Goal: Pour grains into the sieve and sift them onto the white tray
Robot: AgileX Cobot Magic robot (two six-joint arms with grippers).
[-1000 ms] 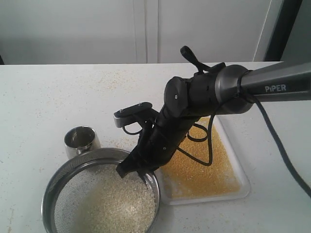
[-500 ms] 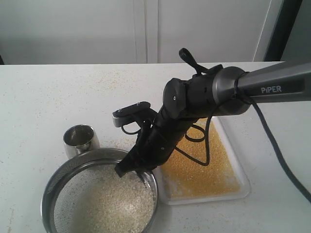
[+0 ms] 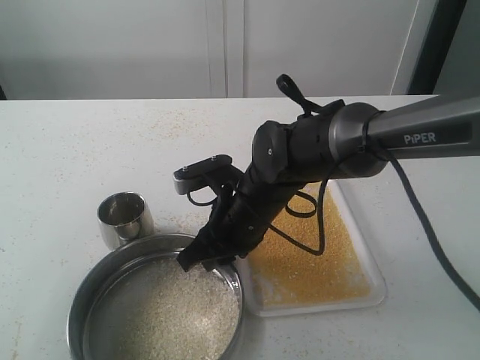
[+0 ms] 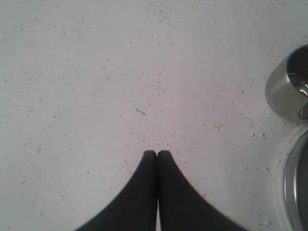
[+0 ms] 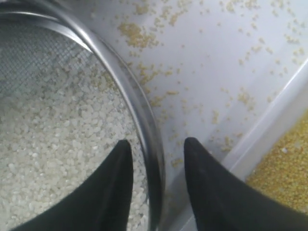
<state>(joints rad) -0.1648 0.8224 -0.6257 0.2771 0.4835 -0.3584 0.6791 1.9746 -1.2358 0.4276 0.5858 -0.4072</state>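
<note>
Steel sieve (image 5: 139,110) rim runs between your right gripper's (image 5: 156,142) parted fingers, pale grains (image 5: 57,134) heaped inside; your left gripper's (image 4: 157,153) fingers are pressed together over the speckled table (image 4: 96,72).

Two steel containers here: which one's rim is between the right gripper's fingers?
The sieve, the wide shallow one with pale grains inside; the open right gripper straddles its rim. The small cup stands apart, untouched.
</note>
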